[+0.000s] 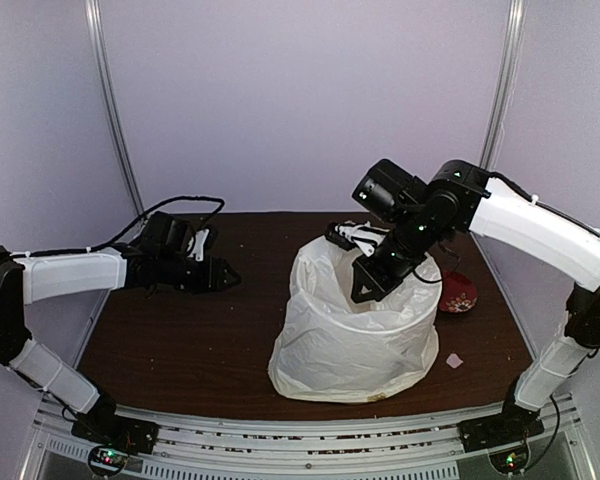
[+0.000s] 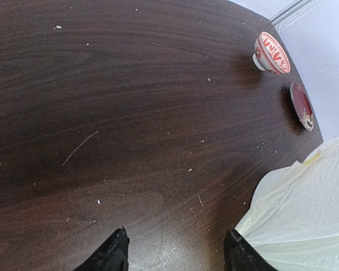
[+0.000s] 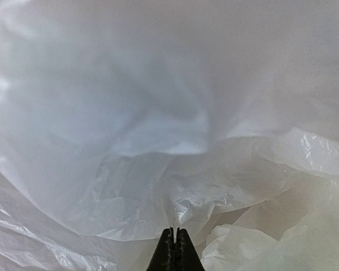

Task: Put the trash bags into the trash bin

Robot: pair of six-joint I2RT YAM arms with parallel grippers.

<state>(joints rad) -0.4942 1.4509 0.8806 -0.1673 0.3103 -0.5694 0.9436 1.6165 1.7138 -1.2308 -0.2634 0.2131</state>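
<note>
The trash bag (image 1: 350, 340) is a crinkly translucent white sheet standing in a tall drum shape at the middle of the table. The trash bin does not show; the bag covers where it stands. My right gripper (image 1: 361, 290) reaches down into the bag's open top. In the right wrist view its jaws (image 3: 175, 231) are pressed together, with a fold of bag film (image 3: 209, 197) puckered at the tips. My left gripper (image 1: 230, 275) hovers low over the table to the left of the bag, open with nothing between its fingers (image 2: 178, 240). The bag's edge (image 2: 305, 214) lies just right of it.
A red-patterned bowl (image 2: 271, 52) and a dark red dish (image 2: 301, 105) sit at the far right of the brown table (image 1: 180, 340), the dish (image 1: 458, 293) right of the bag. A small white paper scrap (image 1: 454, 360) lies near the front right.
</note>
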